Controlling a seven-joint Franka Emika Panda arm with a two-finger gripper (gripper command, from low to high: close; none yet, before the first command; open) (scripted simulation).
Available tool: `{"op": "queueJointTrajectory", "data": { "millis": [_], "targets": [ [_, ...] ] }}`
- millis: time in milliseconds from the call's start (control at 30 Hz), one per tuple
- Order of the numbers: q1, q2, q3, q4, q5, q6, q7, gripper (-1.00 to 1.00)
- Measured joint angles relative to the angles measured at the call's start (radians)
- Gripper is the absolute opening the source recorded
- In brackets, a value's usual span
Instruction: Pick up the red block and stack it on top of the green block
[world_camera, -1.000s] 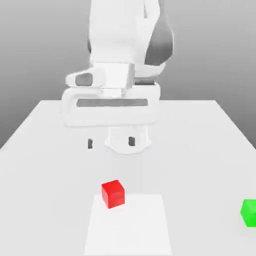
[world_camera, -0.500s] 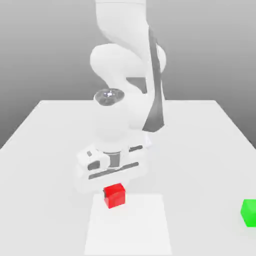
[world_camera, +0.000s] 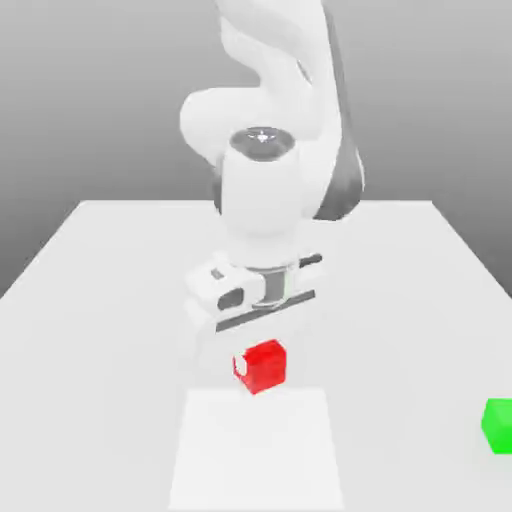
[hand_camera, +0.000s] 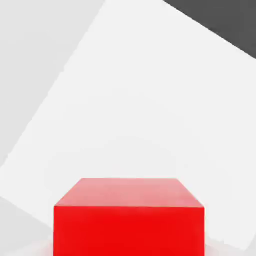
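Two blocks are in my exterior view, one red and one green, with one arm and one pale square patch on the desk. In the exterior view's middle, I have the single end effector (world_camera: 262, 366) closed on the red block (world_camera: 264, 367), which hangs just beyond the far edge of the white square (world_camera: 257, 450). At the right, the one green block (world_camera: 499, 426) sits on the desk (world_camera: 400, 320), well apart from the red one and partly cut off by the picture's edge. The desk is plain light grey; behind it I see a smooth grey backdrop (world_camera: 80, 100), darker lower down.
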Motion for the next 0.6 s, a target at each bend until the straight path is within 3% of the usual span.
{"op": "queueJointTrajectory", "data": {
  "millis": [333,467,500,600],
  "targets": [
    [0.287,0.193,0.185,0.356,-0.058,-0.163,0.164,-1.0],
    [0.34,0.321,0.165,0.394,-0.116,-0.074,0.216,-1.0],
    [0.348,0.349,0.156,0.396,-0.129,-0.049,0.225,1.0],
    [0.348,0.349,0.156,0.396,-0.129,-0.049,0.225,1.0]
  ]
}}
